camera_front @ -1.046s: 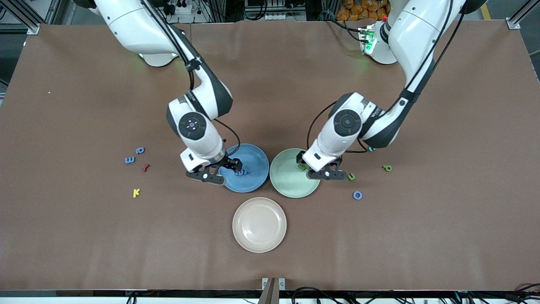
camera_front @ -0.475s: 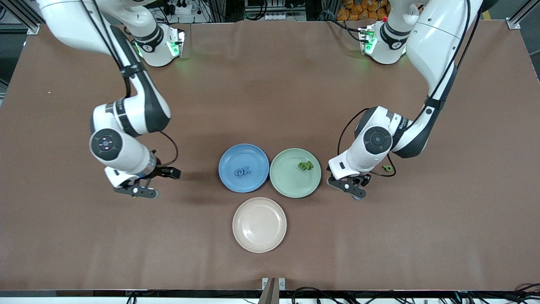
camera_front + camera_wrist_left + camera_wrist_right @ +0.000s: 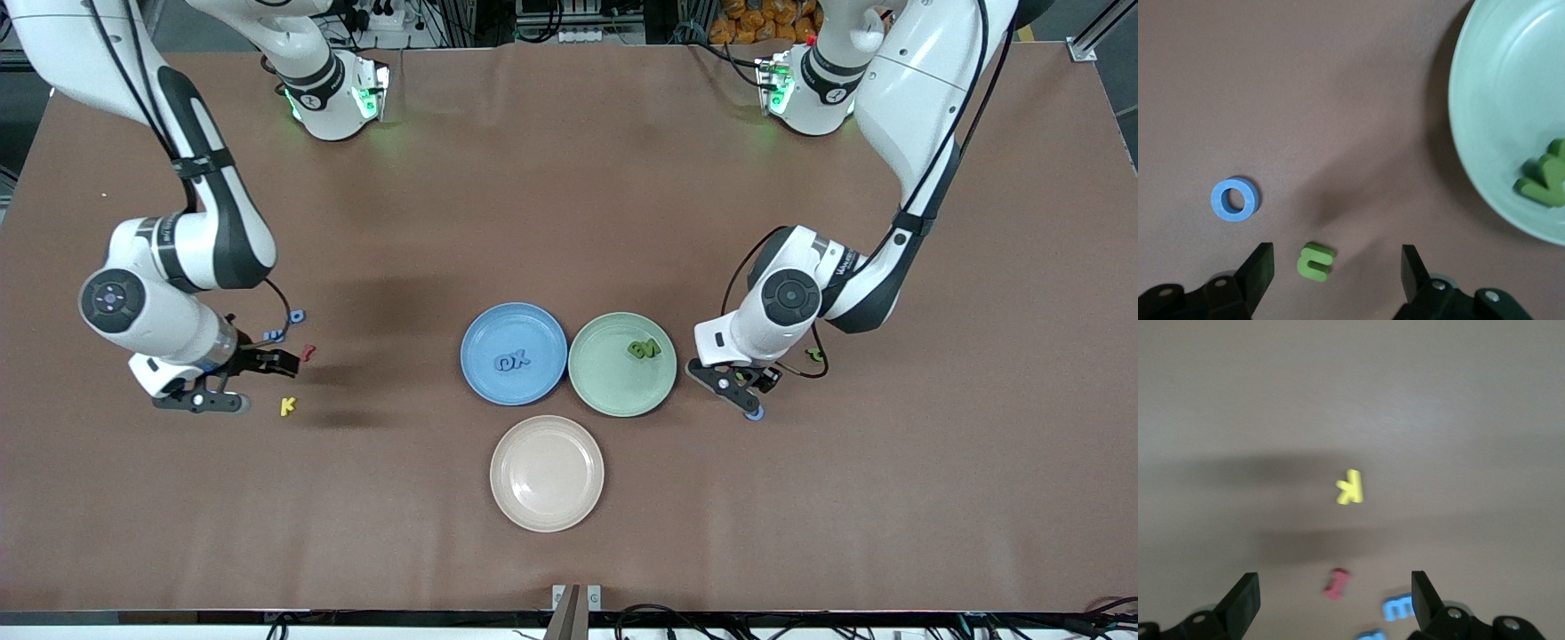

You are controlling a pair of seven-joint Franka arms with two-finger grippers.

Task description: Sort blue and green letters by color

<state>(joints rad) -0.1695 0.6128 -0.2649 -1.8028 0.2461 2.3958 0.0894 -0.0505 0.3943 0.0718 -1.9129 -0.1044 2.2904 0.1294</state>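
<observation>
My left gripper (image 3: 742,388) hangs open just off the green plate (image 3: 605,391), low over a small green letter (image 3: 1315,261). That letter lies between its fingers (image 3: 1336,263), untouched, and a blue O (image 3: 1235,199) (image 3: 755,414) lies close beside it. Another green letter (image 3: 813,355) sits by the left wrist. The green plate holds two green letters (image 3: 644,349); the blue plate (image 3: 480,324) holds two blue ones (image 3: 511,361). My right gripper (image 3: 244,380) is open above the red letter (image 3: 1336,583), with two blue letters (image 3: 273,336) (image 3: 297,315) close by.
A yellow K (image 3: 286,406) lies nearer the front camera than the red letter (image 3: 308,352). An empty beige plate (image 3: 546,524) sits nearer the camera than the two coloured plates. Bare brown tabletop stretches out all around.
Both grippers left the plates, with letters lying in them. The right arm swung out to the loose letters at its end. The left gripper shifted off the green plate and over the green letter.
</observation>
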